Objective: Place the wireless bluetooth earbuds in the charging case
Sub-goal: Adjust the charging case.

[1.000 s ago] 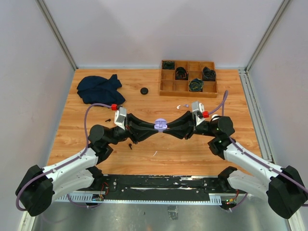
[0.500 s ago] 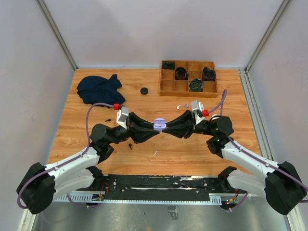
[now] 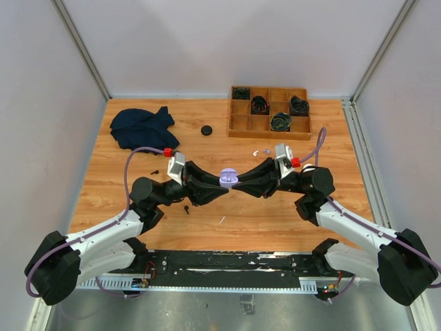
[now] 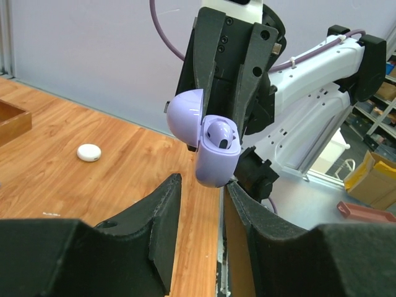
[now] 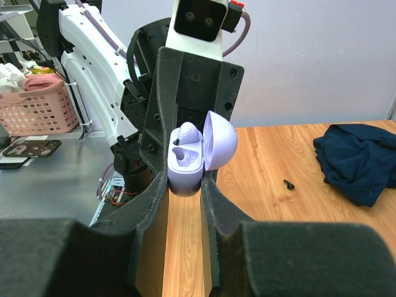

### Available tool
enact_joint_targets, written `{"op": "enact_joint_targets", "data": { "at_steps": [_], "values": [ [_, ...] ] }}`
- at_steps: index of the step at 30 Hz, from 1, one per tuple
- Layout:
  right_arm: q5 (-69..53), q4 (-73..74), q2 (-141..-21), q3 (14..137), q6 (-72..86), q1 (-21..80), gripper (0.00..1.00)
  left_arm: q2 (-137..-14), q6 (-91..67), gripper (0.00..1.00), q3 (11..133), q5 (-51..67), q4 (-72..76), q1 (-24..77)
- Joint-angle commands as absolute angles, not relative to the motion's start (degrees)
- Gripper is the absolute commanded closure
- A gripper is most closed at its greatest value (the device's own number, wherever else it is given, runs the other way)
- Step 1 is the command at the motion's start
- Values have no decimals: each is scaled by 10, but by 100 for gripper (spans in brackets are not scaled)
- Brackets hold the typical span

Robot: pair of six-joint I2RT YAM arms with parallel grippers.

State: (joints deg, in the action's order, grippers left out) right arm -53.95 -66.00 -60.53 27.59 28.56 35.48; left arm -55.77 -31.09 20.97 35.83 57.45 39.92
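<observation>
While the right gripper is clamping the base of the pale purple charging case and holding it up over the middle of the table, the case's lid is standing hinged open and a purple earbud is sitting in one well. The left gripper is facing it with fingers spread, gripping nothing, its tips just beside the case's bottom. A black bud is lying on the wood near a dark blue cloth.

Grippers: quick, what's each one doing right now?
Left gripper: open, holding nothing.
Right gripper: closed on the purple case.
</observation>
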Motion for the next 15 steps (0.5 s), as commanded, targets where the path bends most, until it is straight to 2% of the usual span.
{"op": "enact_joint_targets", "data": {
  "at_steps": [1, 15],
  "values": [
    [-555, -687, -607, 277, 284, 342, 95, -560, -320, 61, 221, 365, 612, 398],
    [-556, -650, -611, 284, 256, 355, 95, -556, -324, 61, 223, 371, 617, 398]
  ]
}}
